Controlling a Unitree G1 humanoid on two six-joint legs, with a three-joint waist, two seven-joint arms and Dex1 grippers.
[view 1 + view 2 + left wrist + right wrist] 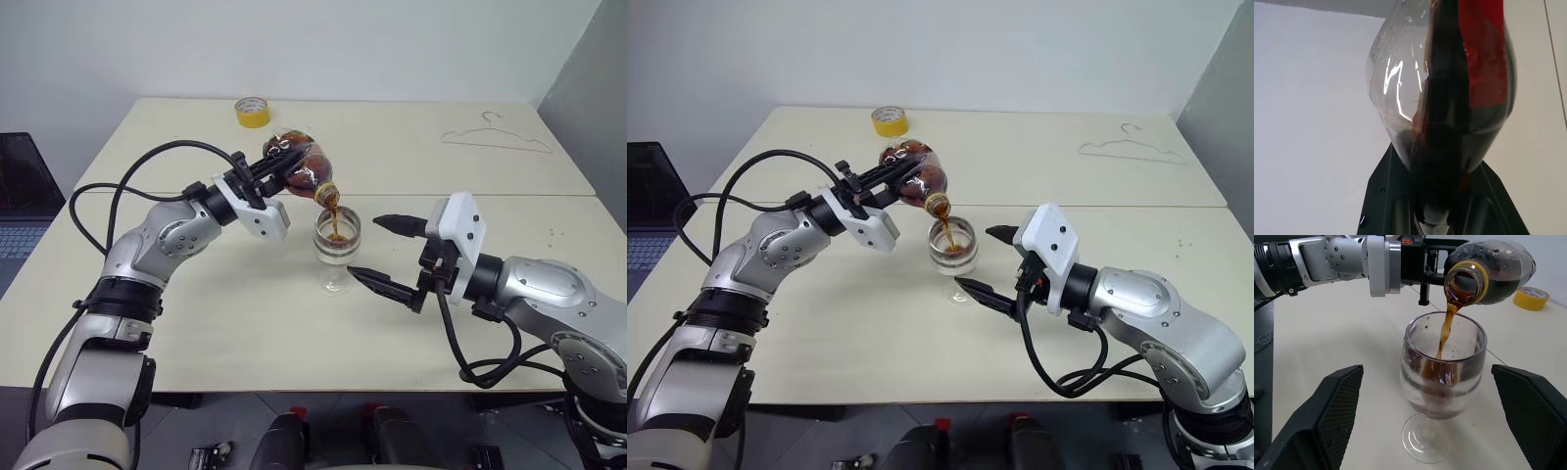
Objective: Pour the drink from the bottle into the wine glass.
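Cola-brown drink [1445, 335] is running in a thin stream out of the bottle's open mouth and straight down into the wine glass [1442, 382], where a shallow amber layer already sits in the bowl. Left gripper [279, 166] has its two black fingers clamped tight on the round body of the bottle [304, 166], holding it tipped over with the neck pointing down, mouth just above the glass rim and not touching it. In the left wrist view the bottle rises right out from between the fingers, dark liquid and the red label on one side, clear empty plastic on the other. Right gripper [392, 257] is spread wide and has nothing in it; the glass stands upright on the pale table [245, 323], just past the fingertips and roughly centred between them, with a clear gap on each side, so no contact. Well beyond the left fingers, near the far table edge, there's a yellow tape roll [253, 112], and a wire clothes hanger [495, 137] lies flat far off past the right fingers.
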